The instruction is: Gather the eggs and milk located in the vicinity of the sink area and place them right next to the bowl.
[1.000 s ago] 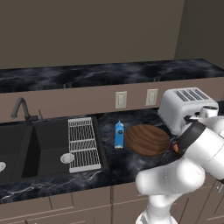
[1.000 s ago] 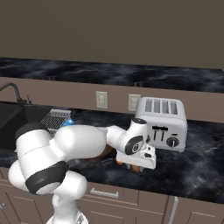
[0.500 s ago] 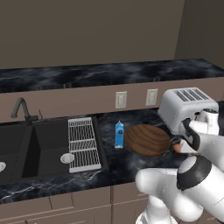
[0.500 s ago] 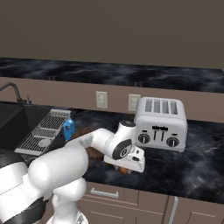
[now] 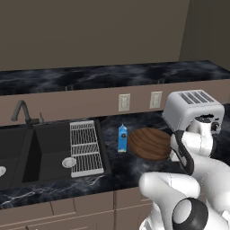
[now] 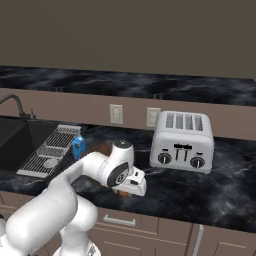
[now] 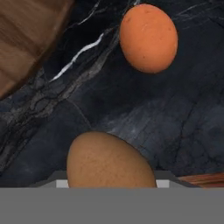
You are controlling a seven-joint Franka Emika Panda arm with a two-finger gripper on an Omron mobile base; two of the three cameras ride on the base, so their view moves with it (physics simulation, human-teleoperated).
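Setting down egg two by the bowl, looked like; fingers' state unclear. You'd release next.

bowl cropped, near egg bottom hidden

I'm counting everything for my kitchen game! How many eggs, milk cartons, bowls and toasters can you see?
eggs: 2, one lying on the counter, one right by the hand camera
milk carton: 1
bowl: 1
toaster: 1
Total: 5
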